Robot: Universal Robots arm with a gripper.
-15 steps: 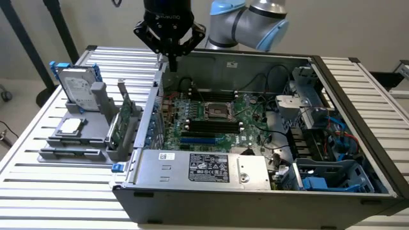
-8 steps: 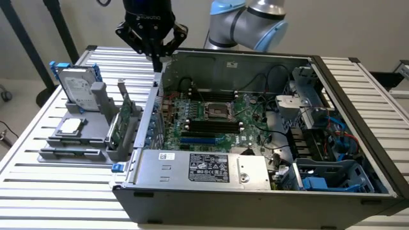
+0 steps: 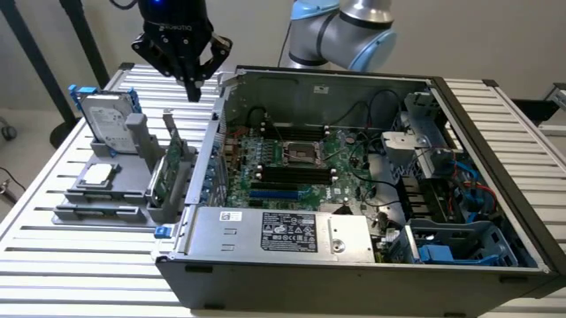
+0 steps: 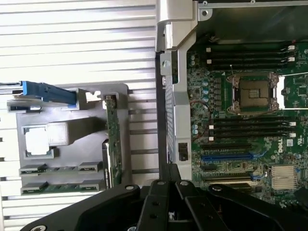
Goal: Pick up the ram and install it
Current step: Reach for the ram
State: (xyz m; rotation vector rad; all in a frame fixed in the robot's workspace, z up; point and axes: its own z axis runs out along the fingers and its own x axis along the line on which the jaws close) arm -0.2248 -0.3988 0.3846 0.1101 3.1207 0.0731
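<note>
The pincer [image 3: 193, 91] is hanging closed and empty above the surface [image 3: 53, 265], just outside the open computer case's [image 3: 354, 271] wall. The ram [image 4: 61, 169] is lying edge-up in the gray holder's [image 4: 77, 154] end slots, well apart from the pincer. Descending with the jaws shut is risking a strike on the stick. The upright expansion card [image 3: 172, 169] nearby is inviting a snag or mistaken grasp.

Ram [image 4: 62, 169] resting low and left in the frame

A long, thin, dark green stick lies level in a slot of the gray holder [image 4: 72, 144], lower left in the wrist view. In the exterior view it lies at lower left [image 3: 99, 211], nothing touching it.
</note>
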